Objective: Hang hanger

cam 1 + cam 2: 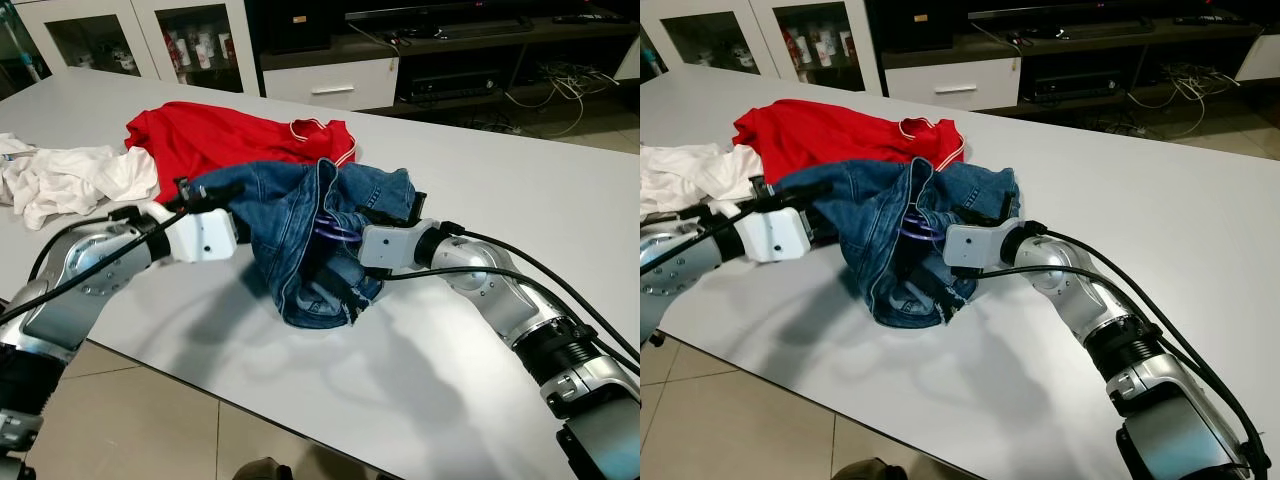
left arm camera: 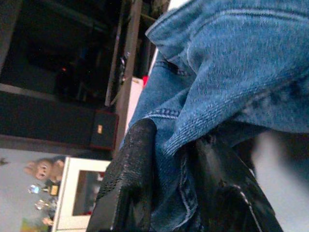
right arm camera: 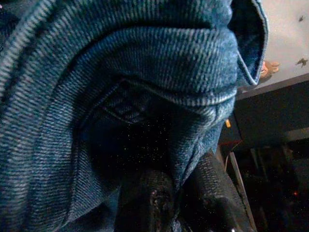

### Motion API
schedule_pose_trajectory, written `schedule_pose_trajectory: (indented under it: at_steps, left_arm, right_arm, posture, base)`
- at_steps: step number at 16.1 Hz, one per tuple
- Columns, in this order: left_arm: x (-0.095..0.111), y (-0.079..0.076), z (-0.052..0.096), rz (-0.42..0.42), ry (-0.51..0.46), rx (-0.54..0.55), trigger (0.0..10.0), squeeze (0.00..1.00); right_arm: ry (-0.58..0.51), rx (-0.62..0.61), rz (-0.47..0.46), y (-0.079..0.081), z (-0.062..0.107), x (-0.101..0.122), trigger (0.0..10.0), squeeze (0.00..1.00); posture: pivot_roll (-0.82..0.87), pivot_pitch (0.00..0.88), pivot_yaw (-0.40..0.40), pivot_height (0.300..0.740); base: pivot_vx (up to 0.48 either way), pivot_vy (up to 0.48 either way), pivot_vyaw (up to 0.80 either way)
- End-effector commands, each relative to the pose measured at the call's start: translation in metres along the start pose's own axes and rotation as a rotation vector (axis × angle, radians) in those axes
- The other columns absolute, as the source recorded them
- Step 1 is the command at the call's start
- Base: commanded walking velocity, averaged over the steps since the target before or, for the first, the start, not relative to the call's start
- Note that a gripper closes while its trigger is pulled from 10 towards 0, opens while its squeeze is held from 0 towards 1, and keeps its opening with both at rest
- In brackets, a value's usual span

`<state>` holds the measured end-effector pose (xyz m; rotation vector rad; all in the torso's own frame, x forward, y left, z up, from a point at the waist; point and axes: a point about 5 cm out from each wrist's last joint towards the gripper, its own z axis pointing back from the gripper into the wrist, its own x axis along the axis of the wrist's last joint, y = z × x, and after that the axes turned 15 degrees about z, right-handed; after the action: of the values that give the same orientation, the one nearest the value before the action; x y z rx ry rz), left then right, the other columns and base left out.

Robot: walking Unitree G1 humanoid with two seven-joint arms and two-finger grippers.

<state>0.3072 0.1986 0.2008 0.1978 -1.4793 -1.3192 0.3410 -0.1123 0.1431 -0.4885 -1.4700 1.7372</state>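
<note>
Denim (image 1: 300,225) is bunched between both arms above the white table (image 1: 500,200), with a white garment (image 1: 70,180) at the far left and a red shirt (image 1: 230,135) behind. The left gripper (image 2: 166,188) has its fingers (image 2: 128,179) clenched on a fold of the jeans, cloth pinched between them in the left wrist view. At the middle, a purple hanger (image 1: 338,232) shows as a few thin bars inside the waistband. The right gripper (image 3: 178,193) also grips denim, a hem caught between its fingers.

To do this step well, I would keep both pinches firm and draw the waistband taut and level, so the hanger seats squarely rather than slipping out one side.

No brand, label or writing is readable on the clothes or the arms.
</note>
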Motion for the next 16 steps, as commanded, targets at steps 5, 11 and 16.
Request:
schedule_pose_trajectory:
  at_steps: [5, 11, 16]
  left_arm:
    - [-0.003, 0.002, 0.019, -0.027, 0.088, -0.117, 10.0, 0.0]
    - [0.01, 0.0, 0.036, 0.103, 0.108, -0.171, 10.0, 0.0]
    - [0.019, 0.023, 0.046, 0.427, -0.114, 0.061, 10.0, 0.0]
  right_arm:
    - [0.035, -0.002, -0.056, 0.002, 0.0, -0.006, 0.0, 0.02]
    - [0.042, -0.005, -0.078, 0.003, 0.001, -0.007, 0.0, 0.02]
    - [0.037, -0.022, -0.195, 0.004, 0.001, -0.005, 0.0, 0.02]
  posture:
    - [-0.04, 0.0, 0.068, 0.74]
    - [-0.03, 0.0, 0.061, 0.74]
    - [-0.03, 0.0, 0.058, 0.74]
  base:
    - [0.0, 0.0, 0.0]
    - [0.0, 0.0, 0.0]
    - [0.0, 0.0, 0.0]
